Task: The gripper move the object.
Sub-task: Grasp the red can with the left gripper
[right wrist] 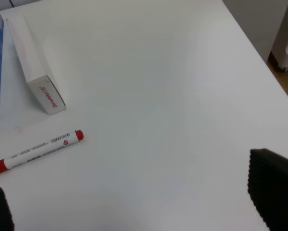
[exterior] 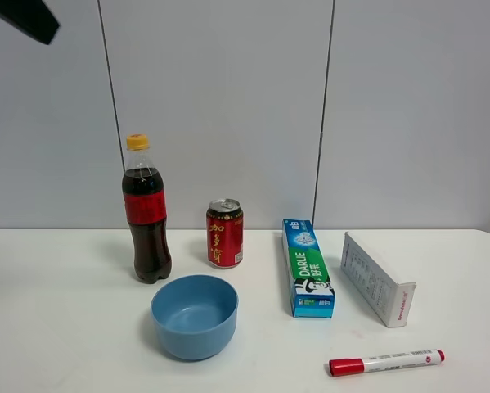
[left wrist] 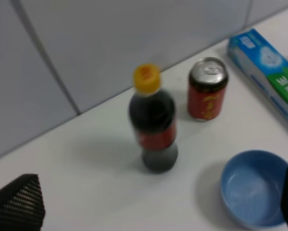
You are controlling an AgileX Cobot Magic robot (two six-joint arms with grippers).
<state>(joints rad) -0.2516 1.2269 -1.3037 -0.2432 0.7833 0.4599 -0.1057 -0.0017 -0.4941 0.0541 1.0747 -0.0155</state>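
The small red can (exterior: 225,233) with yellow characters and a silver top stands upright near the wall, between the cola bottle (exterior: 146,221) and the toothpaste box (exterior: 307,268). It also shows in the left wrist view (left wrist: 207,89), beyond the bottle (left wrist: 153,120). My left gripper (left wrist: 153,211) is open and empty, high above the table's left side, well short of the can. Only a black part of that arm (exterior: 20,18) shows in the exterior view. My right gripper (right wrist: 136,207) is open and empty above the table's right side, far from the can.
A blue bowl (exterior: 195,336) sits in front of the can and bottle. A white carton (exterior: 376,278) lies right of the toothpaste box, with a red-capped marker (exterior: 386,361) in front. The table's right edge (right wrist: 259,53) is near the right gripper.
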